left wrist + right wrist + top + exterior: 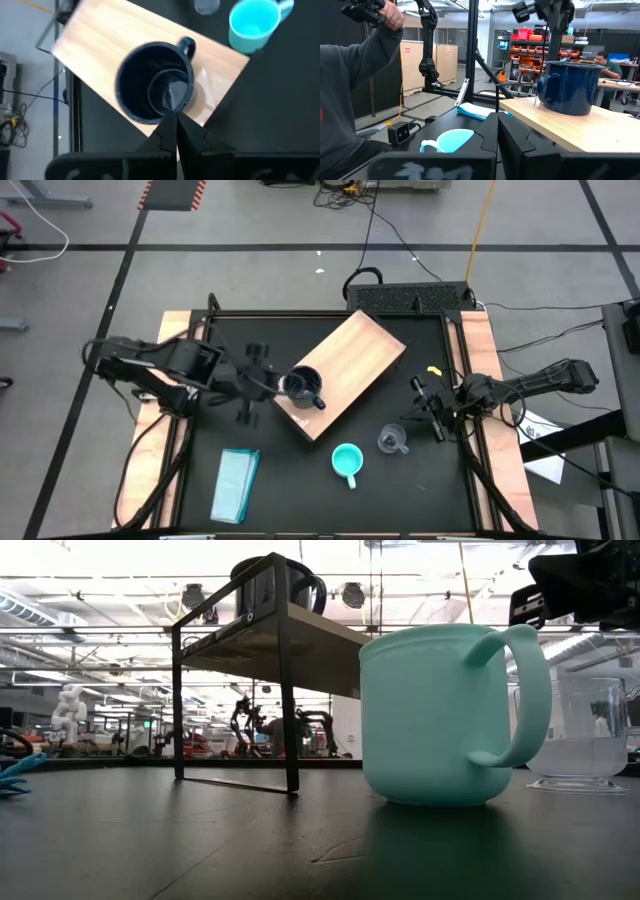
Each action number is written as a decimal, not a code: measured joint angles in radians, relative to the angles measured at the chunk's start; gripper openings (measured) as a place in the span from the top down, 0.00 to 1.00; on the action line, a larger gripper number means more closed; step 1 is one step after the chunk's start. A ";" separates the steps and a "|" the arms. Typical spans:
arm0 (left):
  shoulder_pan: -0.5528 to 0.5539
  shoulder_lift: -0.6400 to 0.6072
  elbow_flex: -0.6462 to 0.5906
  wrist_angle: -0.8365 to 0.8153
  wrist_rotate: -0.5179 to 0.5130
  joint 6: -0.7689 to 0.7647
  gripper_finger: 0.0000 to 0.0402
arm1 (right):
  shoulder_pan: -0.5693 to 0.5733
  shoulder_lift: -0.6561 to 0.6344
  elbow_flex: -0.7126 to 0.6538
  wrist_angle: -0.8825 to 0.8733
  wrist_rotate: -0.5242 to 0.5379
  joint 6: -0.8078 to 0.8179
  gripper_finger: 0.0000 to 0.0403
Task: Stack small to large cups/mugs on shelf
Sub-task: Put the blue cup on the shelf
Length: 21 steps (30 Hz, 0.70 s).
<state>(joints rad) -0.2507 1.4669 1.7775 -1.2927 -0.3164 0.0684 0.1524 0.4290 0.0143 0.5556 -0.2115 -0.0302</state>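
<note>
Standing upright on the long light wooden shelf board [342, 372], near its near-left end, is the large dark navy enamel mug [304, 387], handle turned toward the table centre. The shelf rests on black metal legs and sits diagonally on the black table [300, 490]. The left pincer [272, 383] hangs just beside the navy mug's rim, its 2 fingers pressed together and holding nothing. The medium turquoise mug [347, 461] stands on the table in front of the shelf, apart from it. The small clear transparent cup [392, 441] stands just right of the turquoise mug, also on the table. The right pincer [422, 406] waits near the table's right edge, fingers closed and empty. A folded pale-teal cloth lies at front left. In the right wrist view a person's grey sleeve [350, 85] shows beside the table.
</note>
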 joint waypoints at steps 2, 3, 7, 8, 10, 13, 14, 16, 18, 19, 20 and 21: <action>-0.005 -0.021 0.000 0.009 0.000 -0.005 1.00 | 0.000 0.000 0.000 -0.004 0.000 0.003 1.00; -0.011 -0.030 0.000 0.014 0.000 -0.005 0.99 | 0.000 0.000 0.000 -0.006 0.000 0.003 1.00; -0.035 -0.043 0.000 0.016 0.000 -0.007 1.00 | 0.000 0.002 0.000 -0.006 0.000 0.003 1.00; -0.040 -0.045 0.000 0.016 0.000 -0.007 1.00 | 0.000 0.002 0.000 -0.006 0.000 0.003 1.00; -0.053 -0.047 0.000 0.011 0.000 -0.008 1.00 | 0.000 0.004 0.000 -0.006 0.000 0.003 1.00; -0.066 -0.049 0.000 -0.008 0.009 -0.014 1.00 | 0.000 0.006 0.000 -0.006 0.000 0.003 1.00; -0.068 -0.051 0.000 -0.018 0.009 -0.019 1.00 | 0.000 0.006 0.000 -0.006 0.000 0.003 1.00; -0.074 -0.056 0.000 -0.025 0.007 -0.035 1.00 | 0.000 0.006 0.000 -0.006 0.000 0.003 1.00; -0.075 -0.062 0.000 -0.030 0.004 -0.045 1.00 | 0.000 0.007 0.000 -0.006 0.000 0.003 1.00; -0.075 -0.066 0.000 -0.041 0.004 -0.044 1.00 | 0.000 0.007 0.000 -0.006 0.000 0.003 1.00; -0.075 -0.070 0.000 -0.051 0.005 -0.043 1.00 | 0.000 0.007 0.000 -0.006 0.000 0.003 1.00; -0.076 -0.076 -0.002 -0.051 0.005 -0.042 1.00 | 0.000 0.007 0.000 -0.006 0.000 0.003 1.00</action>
<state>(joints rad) -0.3267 1.3909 1.7756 -1.3440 -0.3119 0.0262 0.1524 0.4362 0.0143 0.5495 -0.2119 -0.0269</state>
